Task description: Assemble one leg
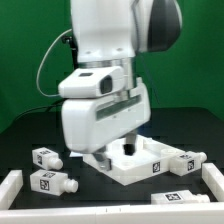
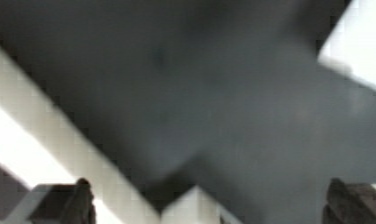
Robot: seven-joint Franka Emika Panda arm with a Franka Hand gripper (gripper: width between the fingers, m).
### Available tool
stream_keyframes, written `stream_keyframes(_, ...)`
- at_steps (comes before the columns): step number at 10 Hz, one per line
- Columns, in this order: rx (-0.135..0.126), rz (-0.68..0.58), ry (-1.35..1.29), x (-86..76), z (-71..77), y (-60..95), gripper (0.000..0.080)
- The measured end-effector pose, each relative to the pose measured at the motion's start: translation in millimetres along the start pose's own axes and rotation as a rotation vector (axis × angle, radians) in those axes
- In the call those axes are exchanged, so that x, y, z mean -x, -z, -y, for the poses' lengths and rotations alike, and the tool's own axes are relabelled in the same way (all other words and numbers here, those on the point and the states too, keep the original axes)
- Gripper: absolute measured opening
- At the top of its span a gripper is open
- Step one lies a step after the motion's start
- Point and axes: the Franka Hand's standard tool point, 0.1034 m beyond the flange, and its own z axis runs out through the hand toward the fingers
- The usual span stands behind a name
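Two stubby white legs with tag markers lie on the black table at the exterior view's left, one farther back [image 1: 45, 157] and one nearer the front [image 1: 52, 183]. Two more legs [image 1: 188, 160] lie at the right, by the large white square panel [image 1: 140, 168]. My gripper [image 1: 128, 146] hangs low over the table in front of the panel. In the wrist view the gripper [image 2: 208, 205] is open, its dark fingertips [image 2: 64, 200] wide apart. Dark table, the white rail and a blurred white corner show between them. It holds nothing.
A white rail [image 1: 100, 214] runs along the table's front, with raised ends at the left [image 1: 10, 188] and right [image 1: 212, 180]. A black cable [image 1: 45, 70] hangs behind the arm. The backdrop is green.
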Motion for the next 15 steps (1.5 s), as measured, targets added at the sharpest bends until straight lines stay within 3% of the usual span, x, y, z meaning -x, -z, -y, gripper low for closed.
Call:
stream_keyframes(1, 0.000, -0.016, 0.003, -30.8, -3.6, -2.7, 0.0649)
stream_keyframes(2, 0.017, -0.029, 0.039, -51.5, -7.2, -5.4, 0.0649)
stream_keyframes(4, 0.011, -0.025, 0.024, -41.5, -8.0, -6.2, 0.0649)
stream_keyframes(6, 0.016, -0.028, 0.030, -42.3, -6.9, -8.2, 0.0649)
stream_keyframes(9, 0.083, -0.086, 0.096, -61.5, 12.8, -28.8, 0.0649)
stream_keyframes(11, 0.076, -0.090, 0.100, -64.9, 19.9, -41.3, 0.0649)
stream_keyframes(15, 0.061, -0.087, 0.065, -57.0, 16.1, -41.9, 0.0649)
